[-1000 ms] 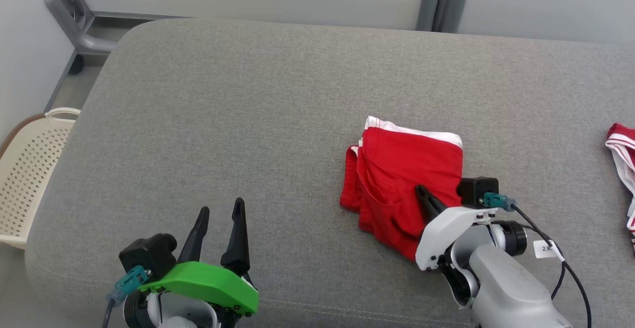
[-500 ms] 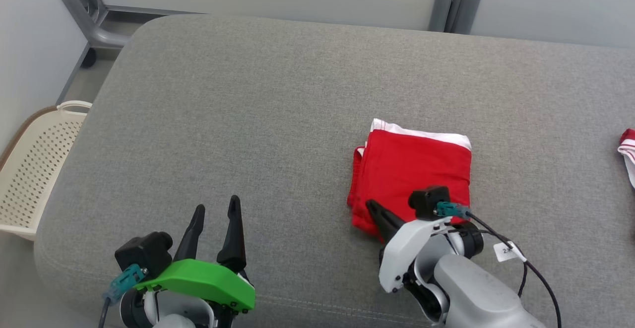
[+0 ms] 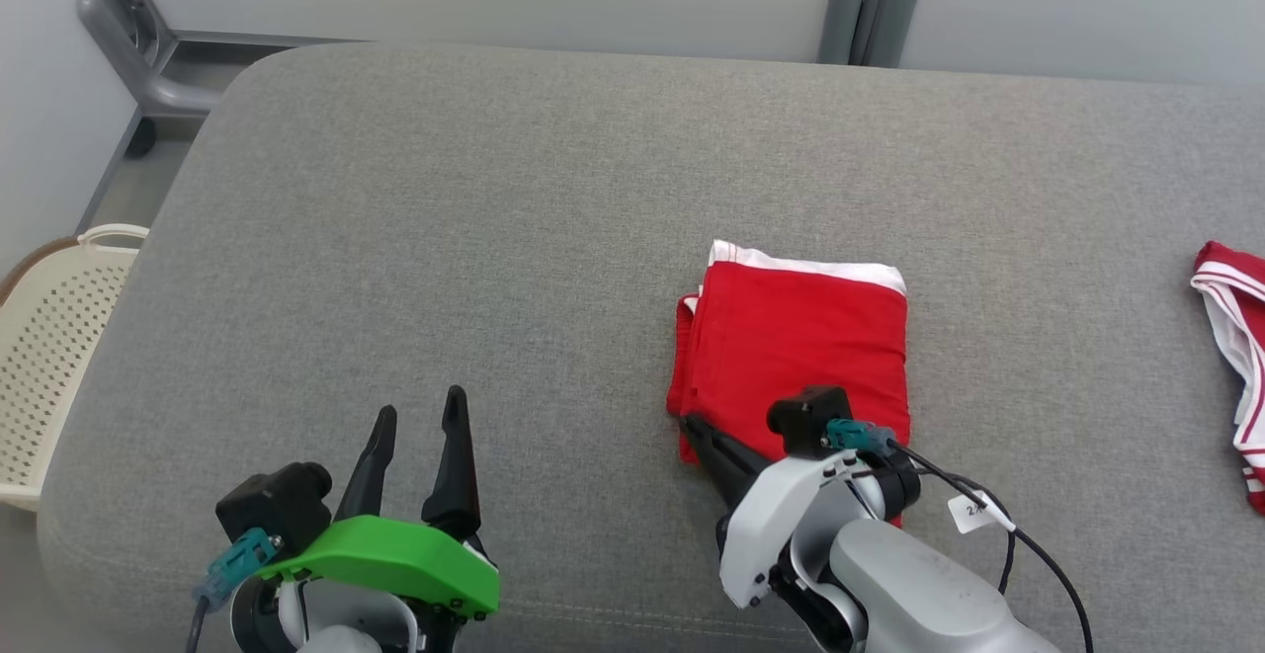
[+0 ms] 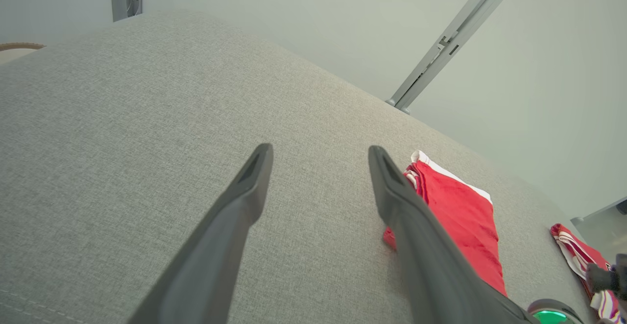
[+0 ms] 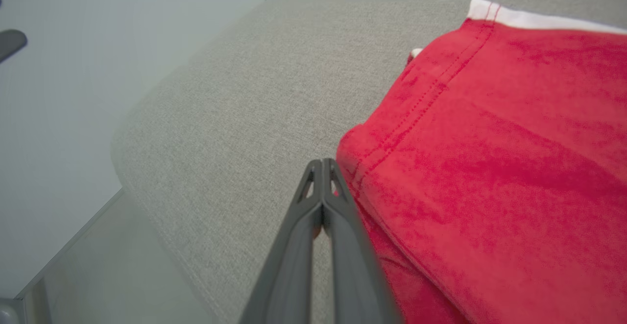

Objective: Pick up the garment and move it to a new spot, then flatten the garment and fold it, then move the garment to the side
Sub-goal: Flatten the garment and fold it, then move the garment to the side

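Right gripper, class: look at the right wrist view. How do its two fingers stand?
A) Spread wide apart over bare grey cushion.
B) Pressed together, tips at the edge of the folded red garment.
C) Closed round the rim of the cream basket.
B: the right gripper shows its two dark fingers pressed together, with the tips beside the hemmed edge of the folded red garment on the grey cushion.
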{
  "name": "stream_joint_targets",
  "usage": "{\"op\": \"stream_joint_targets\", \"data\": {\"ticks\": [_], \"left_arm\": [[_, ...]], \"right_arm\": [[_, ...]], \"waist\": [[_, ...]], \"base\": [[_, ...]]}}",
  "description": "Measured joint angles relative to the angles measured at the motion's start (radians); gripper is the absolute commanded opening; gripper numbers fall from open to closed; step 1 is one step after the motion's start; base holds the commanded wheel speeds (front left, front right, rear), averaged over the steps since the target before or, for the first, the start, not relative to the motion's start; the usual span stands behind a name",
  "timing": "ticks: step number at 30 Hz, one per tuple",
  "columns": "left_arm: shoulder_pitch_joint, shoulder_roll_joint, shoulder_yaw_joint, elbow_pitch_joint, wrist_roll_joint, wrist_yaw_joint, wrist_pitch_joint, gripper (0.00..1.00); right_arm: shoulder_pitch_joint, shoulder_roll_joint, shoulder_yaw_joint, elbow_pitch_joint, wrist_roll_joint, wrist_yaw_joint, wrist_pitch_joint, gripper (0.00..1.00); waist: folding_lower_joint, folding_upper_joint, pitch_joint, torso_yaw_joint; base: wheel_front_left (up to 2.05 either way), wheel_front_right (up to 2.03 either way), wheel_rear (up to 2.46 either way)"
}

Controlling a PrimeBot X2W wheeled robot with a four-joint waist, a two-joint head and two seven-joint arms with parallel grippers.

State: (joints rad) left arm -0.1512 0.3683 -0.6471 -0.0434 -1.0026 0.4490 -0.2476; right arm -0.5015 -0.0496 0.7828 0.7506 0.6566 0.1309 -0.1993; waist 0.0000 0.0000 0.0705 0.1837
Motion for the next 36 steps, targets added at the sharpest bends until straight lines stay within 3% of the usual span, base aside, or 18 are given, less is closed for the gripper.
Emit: {"op": "stream_joint_targets", "data": {"ticks": [8, 9, 10, 12, 13, 14, 25, 36], "left_arm": [[0.023, 0.013, 0.014, -0.015, 0.0, 0.009, -0.001, 1.0], [0.023, 0.015, 0.013, -0.016, 0.0, 0.01, -0.001, 1.0], [0.023, 0.015, 0.012, -0.018, 0.0, 0.01, 0.0, 1.0], [0.023, 0.015, 0.007, -0.021, 0.0, 0.01, 0.0, 1.0], [0.023, 0.015, 0.006, -0.022, 0.0, 0.01, 0.001, 1.0], [0.023, 0.015, 0.005, -0.022, 0.0, 0.01, 0.001, 1.0], [0.022, 0.019, -0.012, -0.027, 0.006, 0.012, 0.017, 1.0], [0.014, 0.019, -0.024, -0.026, 0.01, 0.01, 0.022, 1.0]], "right_arm": [[-0.004, -0.016, -0.142, -0.122, -0.056, 0.0, -0.033, 0.0], [-0.002, -0.025, -0.178, -0.127, -0.064, 0.0, -0.033, 0.07], [0.001, -0.036, -0.211, -0.128, -0.076, 0.0, -0.036, 0.18], [0.008, -0.054, -0.277, -0.125, -0.111, 0.0, -0.036, 0.52], [0.013, -0.057, -0.307, -0.124, -0.119, 0.0, -0.035, 0.85], [0.019, -0.057, -0.333, -0.124, -0.13, 0.0, -0.029, 1.0], [0.087, -0.102, -0.516, -0.065, -0.174, 0.0, 0.112, 1.0], [0.068, -0.102, -0.55, 0.027, -0.016, 0.0, 0.207, 1.0]], "waist": [[0.0, 0.0, -0.013, -0.043], [0.0, 0.0, -0.014, -0.049], [0.0, 0.0, -0.015, -0.053], [0.0, 0.0001, -0.016, -0.06], [0.0, 0.0001, -0.017, -0.062], [0.0, 0.0, -0.017, -0.062], [0.0, 0.0, -0.018, -0.035], [0.0, 0.0, -0.004, 0.007]], "base": [[0.0, 0.0, 0.0], [0.0, 0.0, 0.0], [0.0, 0.0, 0.0], [0.0, 0.0, 0.0], [0.0, 0.0, 0.0], [0.0, 0.0, 0.0], [0.0, 0.0, 0.0], [0.0, 0.0, 0.0]]}}
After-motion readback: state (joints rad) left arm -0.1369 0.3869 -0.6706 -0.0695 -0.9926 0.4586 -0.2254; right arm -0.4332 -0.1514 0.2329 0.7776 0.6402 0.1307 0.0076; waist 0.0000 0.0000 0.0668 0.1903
